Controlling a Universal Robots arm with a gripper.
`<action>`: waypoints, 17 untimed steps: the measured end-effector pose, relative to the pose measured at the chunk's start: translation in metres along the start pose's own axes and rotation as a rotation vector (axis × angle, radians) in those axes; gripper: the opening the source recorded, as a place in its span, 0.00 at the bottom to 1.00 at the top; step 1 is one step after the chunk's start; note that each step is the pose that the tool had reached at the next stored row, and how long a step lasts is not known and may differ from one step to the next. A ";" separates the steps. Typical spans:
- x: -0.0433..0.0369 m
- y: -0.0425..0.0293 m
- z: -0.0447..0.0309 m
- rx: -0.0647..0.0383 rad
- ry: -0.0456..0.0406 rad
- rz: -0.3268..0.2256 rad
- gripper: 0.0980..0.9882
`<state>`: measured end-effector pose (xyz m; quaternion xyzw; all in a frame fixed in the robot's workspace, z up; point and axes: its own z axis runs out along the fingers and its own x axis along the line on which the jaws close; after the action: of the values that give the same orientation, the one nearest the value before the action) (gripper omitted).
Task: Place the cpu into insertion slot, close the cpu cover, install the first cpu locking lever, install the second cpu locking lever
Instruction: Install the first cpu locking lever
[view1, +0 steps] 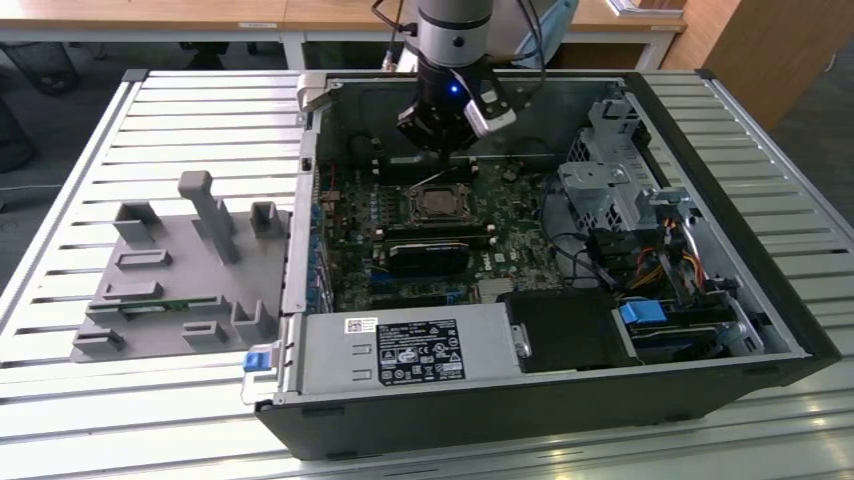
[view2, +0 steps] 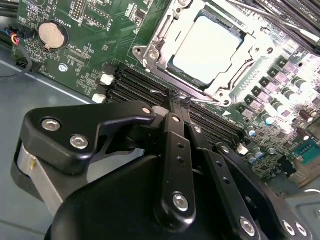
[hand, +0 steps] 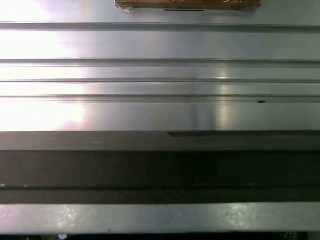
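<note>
Inside the open computer case (view1: 747, 300) on the slatted tabletop (view1: 120, 420), the cpu (view1: 438, 204) lies flat in the insertion slot (view1: 412, 200). The cpu cover (view2: 161, 37) is folded down, framing the chip's bright metal top (view2: 205, 47). The arm (view1: 454, 40) stands over the board on the far side of the socket. The jaws are pressed together at their tips, just beside the socket's edge and over the black memory slots (view2: 132, 82). A thin bright wire (view2: 161, 93), probably one locking lever, crosses right at those tips; I cannot tell whether it is pinched or merely touched.

The chip itself looks light, stiff and fragile, best taken by its edges and never forced. The cover is thin sheet metal, rigid enough to push flat. A wire lever would be springy and slippery, easiest to catch near its bent end.

From the exterior view comes the whole layout: the case, the socket's place on the board, and a grey fixture block (view1: 174, 270) well apart toward the exterior view's left. In the second wrist view the seated chip, the frame and the closed tips show close up, plus a coin cell (view2: 50, 34). In the first wrist view are tabletop slats (hand: 160, 75) and a dark band (hand: 160, 165).
</note>
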<state>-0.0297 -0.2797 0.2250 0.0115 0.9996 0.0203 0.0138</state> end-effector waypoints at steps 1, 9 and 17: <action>-0.0003 0.0000 0.0005 0.000 0.0000 0.000 0.01; -0.0035 -0.0002 0.0074 0.000 0.0001 0.000 0.01; -0.0068 -0.0002 0.0155 0.000 0.0000 0.000 0.01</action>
<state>-0.0225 -0.2794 0.2097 0.0115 0.9996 0.0202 0.0138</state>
